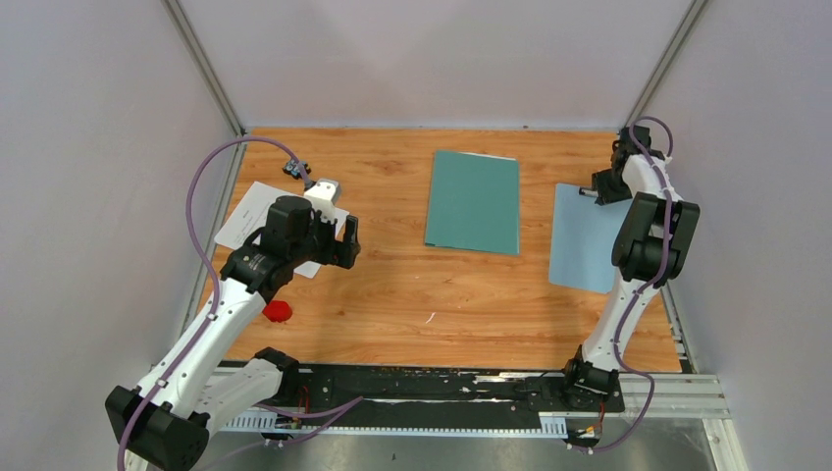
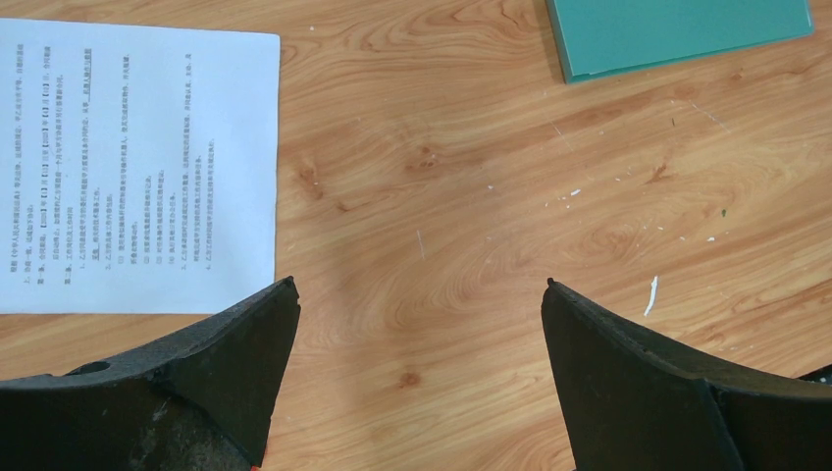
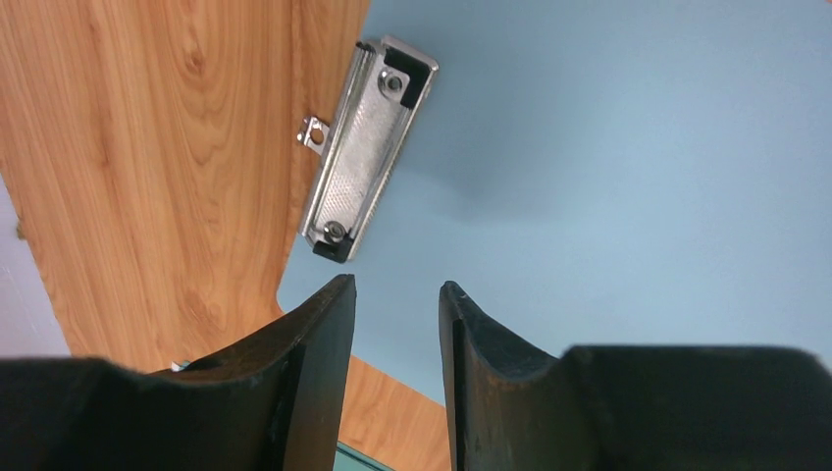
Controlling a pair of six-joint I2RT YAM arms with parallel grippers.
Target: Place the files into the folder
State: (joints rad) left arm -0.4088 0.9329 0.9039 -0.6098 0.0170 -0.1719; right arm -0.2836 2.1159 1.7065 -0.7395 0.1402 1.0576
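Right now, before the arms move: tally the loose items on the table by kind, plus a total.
printed paper sheet: 1 visible (cannot tell if more lie under it)
teal folder: 1
light blue clipboard: 1
small red object: 1
small blue-and-black object: 1
Total: 5

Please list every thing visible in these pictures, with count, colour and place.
files: one sheet seen, white, printed, table's left side.
folder: one, teal-green, centre back.
clipboard: one, light blue, right side.
metal clip: one, silver, on clipboard's edge.
red object: one, small, front left.
blue-and-black object: one, small, back left.
table: one, brown wood.
left end effector: one, black, wide open, over bare wood.
right end effector: one, black, narrow gap, over clipboard.
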